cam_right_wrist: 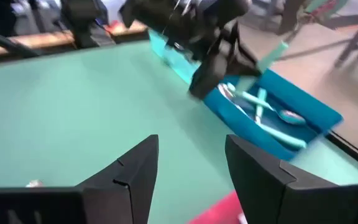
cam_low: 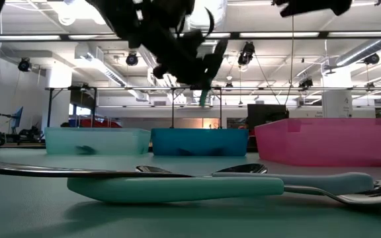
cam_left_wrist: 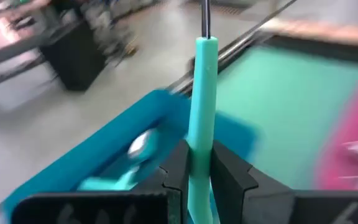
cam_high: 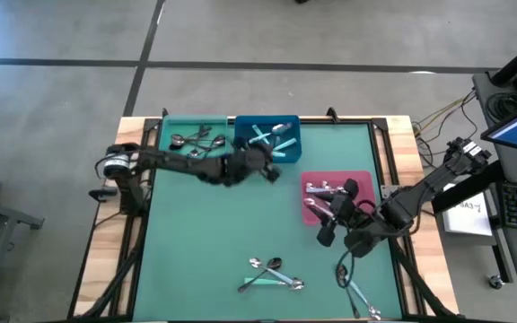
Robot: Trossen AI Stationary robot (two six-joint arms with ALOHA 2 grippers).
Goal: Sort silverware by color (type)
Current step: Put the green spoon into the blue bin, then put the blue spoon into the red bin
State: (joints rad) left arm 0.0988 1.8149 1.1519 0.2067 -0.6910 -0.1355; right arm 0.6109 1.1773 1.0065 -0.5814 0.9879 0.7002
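Observation:
My left gripper [cam_high: 273,170] hangs just off the near edge of the blue bin [cam_high: 267,135] and is shut on a turquoise-handled spoon [cam_left_wrist: 201,87], also seen in the low view [cam_low: 205,99] and the right wrist view [cam_right_wrist: 278,48]. Turquoise spoons [cam_right_wrist: 263,115] lie in the blue bin. Dark spoons [cam_high: 196,139] lie in the teal bin, silver ones [cam_high: 323,188] in the pink bin [cam_high: 366,179]. My right gripper [cam_right_wrist: 191,146] is open and holds nothing, over the pink bin's near edge [cam_high: 335,224]. Loose spoons [cam_high: 272,274] lie on the mat. My left gripper pinches the spoon's turquoise handle [cam_left_wrist: 201,134] between its two fingers [cam_left_wrist: 229,174]. The handle runs along the fingers and sticks out past their tips, ending in the dark metal stem [cam_left_wrist: 204,18]. The spoon is lifted clear of the table and bin.
More spoons [cam_high: 357,292] lie near the mat's near right corner, and one turquoise and some silver spoons [cam_low: 177,185] fill the low view's foreground. Wooden table edges frame the green mat [cam_high: 205,242]. A monitor and cables stand off the right side [cam_high: 510,135].

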